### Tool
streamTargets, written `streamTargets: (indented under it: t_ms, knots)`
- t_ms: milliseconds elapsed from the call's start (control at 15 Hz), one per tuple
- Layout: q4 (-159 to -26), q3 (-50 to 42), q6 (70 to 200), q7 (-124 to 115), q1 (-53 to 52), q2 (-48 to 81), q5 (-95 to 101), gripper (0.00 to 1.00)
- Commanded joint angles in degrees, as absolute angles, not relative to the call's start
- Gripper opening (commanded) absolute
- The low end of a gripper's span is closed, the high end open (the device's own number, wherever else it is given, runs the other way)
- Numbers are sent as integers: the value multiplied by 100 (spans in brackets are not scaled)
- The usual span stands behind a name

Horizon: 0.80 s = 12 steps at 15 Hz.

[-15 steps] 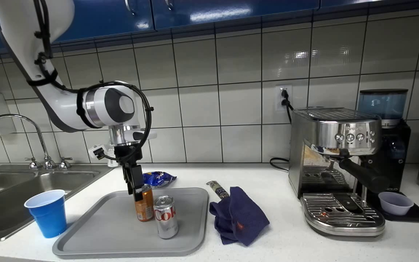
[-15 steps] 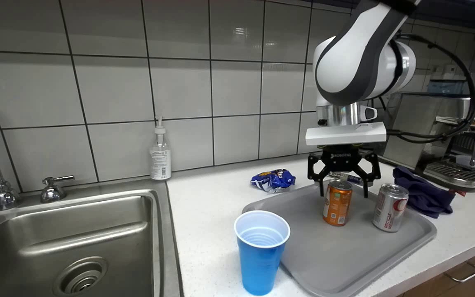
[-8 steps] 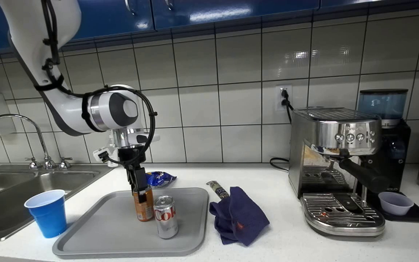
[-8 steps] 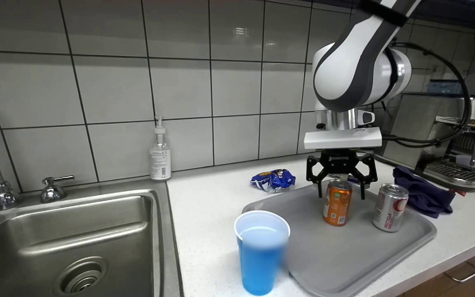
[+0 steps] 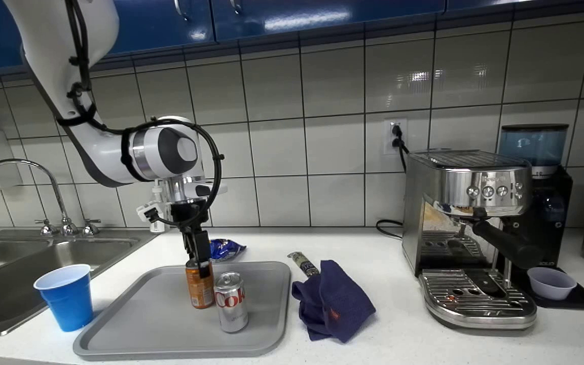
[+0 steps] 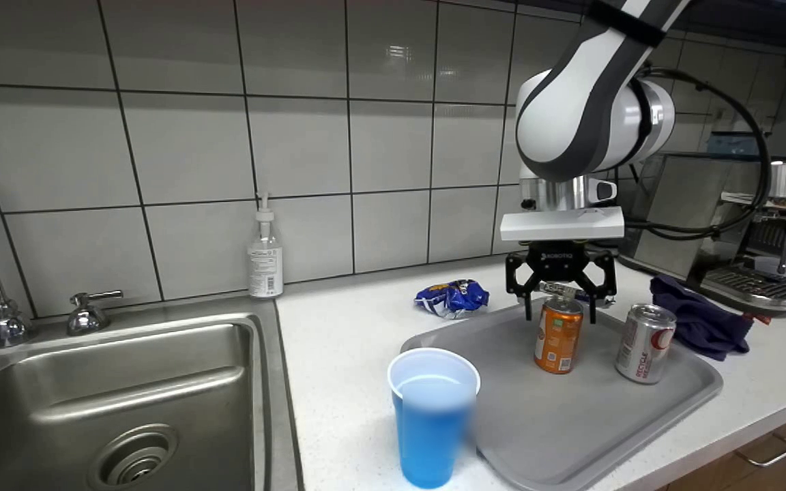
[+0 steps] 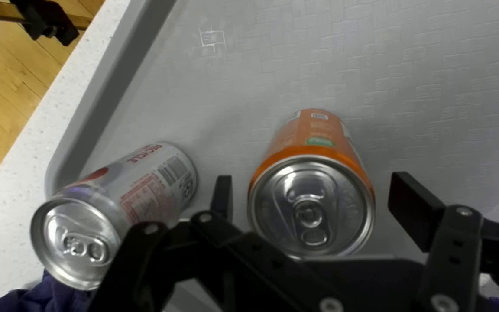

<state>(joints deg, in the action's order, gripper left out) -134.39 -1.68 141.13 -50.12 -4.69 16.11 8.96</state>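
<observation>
In an exterior view, jaws hung at the top of the orange can (image 5: 201, 295), low left of centre; it stood on the gray tray (image 5: 145, 324), silver can (image 5: 231, 306) just to its right. In an exterior view, right of centre, jaws were apart, straddling the orange can's top. Wrist view had gaps between both jaws and the orange can, lower centre, silver can lower left.

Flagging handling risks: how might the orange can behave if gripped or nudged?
The orange can, shiny metal on top, is probably stiff. Smooth and round-sided, it may slip in loose jaws. Standing upright, taller than wide, it could tip if pushed, then roll.
</observation>
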Motion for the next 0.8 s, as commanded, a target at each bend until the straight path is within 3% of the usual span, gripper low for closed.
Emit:
streamTargets:
  t_ms: [0,200,733]
  knots:
    - [-13330,-281,14147,-5098,-604,1702,921,68]
    - [-13327,-302,14150,-5102,-638,1729,926,43]
    - [-13384,-304,14067,-4947,-637,1507,850,40]
